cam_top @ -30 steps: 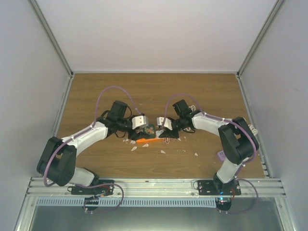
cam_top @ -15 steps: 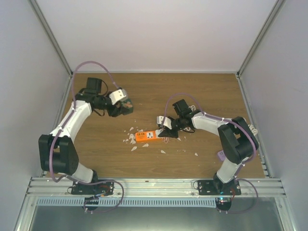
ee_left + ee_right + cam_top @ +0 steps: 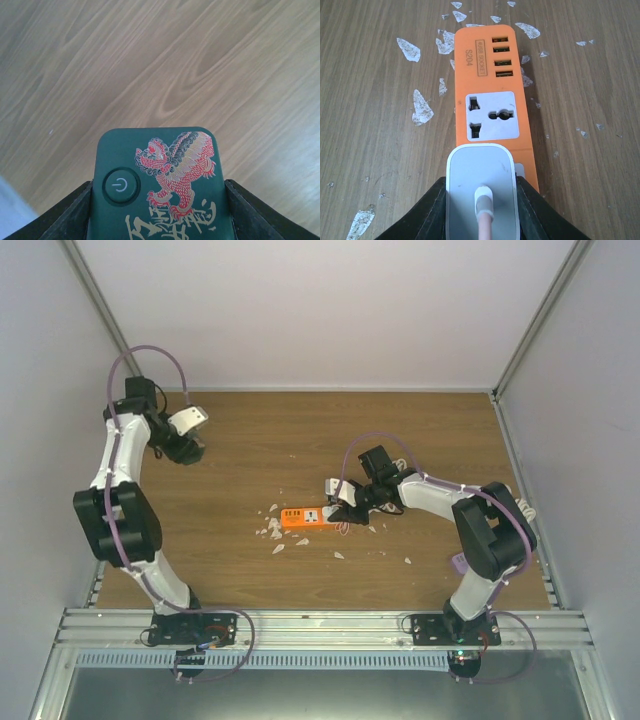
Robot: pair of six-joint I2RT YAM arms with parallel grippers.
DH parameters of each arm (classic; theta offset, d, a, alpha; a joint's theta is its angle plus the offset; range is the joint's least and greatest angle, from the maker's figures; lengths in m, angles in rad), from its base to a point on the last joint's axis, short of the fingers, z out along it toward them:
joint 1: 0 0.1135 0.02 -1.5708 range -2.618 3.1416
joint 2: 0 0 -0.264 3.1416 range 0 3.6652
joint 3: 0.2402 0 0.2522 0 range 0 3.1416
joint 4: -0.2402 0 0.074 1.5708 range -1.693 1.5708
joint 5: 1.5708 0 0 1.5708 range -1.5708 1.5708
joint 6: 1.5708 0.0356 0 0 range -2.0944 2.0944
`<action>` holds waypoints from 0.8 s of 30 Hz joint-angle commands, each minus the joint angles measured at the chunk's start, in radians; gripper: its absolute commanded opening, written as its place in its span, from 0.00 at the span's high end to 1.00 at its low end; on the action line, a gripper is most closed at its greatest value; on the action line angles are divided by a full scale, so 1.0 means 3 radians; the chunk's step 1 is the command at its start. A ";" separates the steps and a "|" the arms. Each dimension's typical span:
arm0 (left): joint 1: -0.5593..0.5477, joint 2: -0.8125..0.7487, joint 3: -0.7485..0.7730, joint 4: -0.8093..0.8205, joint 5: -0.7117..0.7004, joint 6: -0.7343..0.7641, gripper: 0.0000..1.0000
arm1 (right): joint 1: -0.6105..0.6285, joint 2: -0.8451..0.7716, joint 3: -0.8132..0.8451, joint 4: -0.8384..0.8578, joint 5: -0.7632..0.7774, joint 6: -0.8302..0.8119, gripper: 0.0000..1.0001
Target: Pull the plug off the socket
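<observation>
The orange socket strip (image 3: 303, 519) (image 3: 490, 75) lies mid-table with one white outlet face bare. My left gripper (image 3: 188, 450) (image 3: 159, 210) hangs over the far-left back of the table, well away from the strip. It is shut on a dark green plug (image 3: 160, 185) that has a red dragon print and a power button, held above bare wood. My right gripper (image 3: 342, 510) (image 3: 481, 200) is shut on a white plug (image 3: 480, 185) with a pink cable, sitting at the strip's near end.
White paper scraps (image 3: 272, 532) (image 3: 421, 107) lie scattered around the strip. The enclosure's left wall (image 3: 60, 390) stands close beside the left arm. Four USB ports (image 3: 502, 57) sit at the strip's far end.
The left arm swung from the strip out to the far-left back corner, carrying the green plug with it. The right arm and the strip stayed put.
</observation>
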 commanded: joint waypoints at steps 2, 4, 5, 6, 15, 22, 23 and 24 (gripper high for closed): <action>0.0191 0.0407 0.0484 -0.0329 -0.0724 0.0200 0.62 | -0.0010 0.0154 -0.0062 0.0042 0.0398 0.0042 0.98; 0.0243 0.0562 0.0626 -0.0369 -0.0886 0.0225 0.62 | -0.0010 0.0154 -0.0061 0.0049 0.0397 0.0048 0.98; 0.0266 0.0625 0.0688 -0.0361 -0.0964 0.0234 0.62 | -0.0007 0.0155 -0.0058 0.0054 0.0398 0.0053 0.98; 0.0282 0.0685 0.0752 -0.0348 -0.1033 0.0254 0.62 | -0.0009 0.0154 -0.0061 0.0057 0.0403 0.0058 0.98; 0.0292 0.1050 0.0915 -0.0071 -0.1641 0.0738 0.59 | -0.0005 0.0145 -0.0033 0.0055 0.0399 0.0109 0.97; 0.0277 0.1208 0.0888 0.0120 -0.1823 0.1251 0.57 | -0.0005 0.0156 -0.0001 0.0013 0.0408 0.0125 0.97; 0.0269 0.1224 0.0885 0.0158 -0.1850 0.1312 0.57 | -0.0005 0.0154 0.0004 0.0004 0.0412 0.0129 0.97; 0.0262 0.1248 0.0885 0.0186 -0.1868 0.1363 0.57 | -0.0002 0.0155 0.0005 -0.0001 0.0413 0.0130 0.97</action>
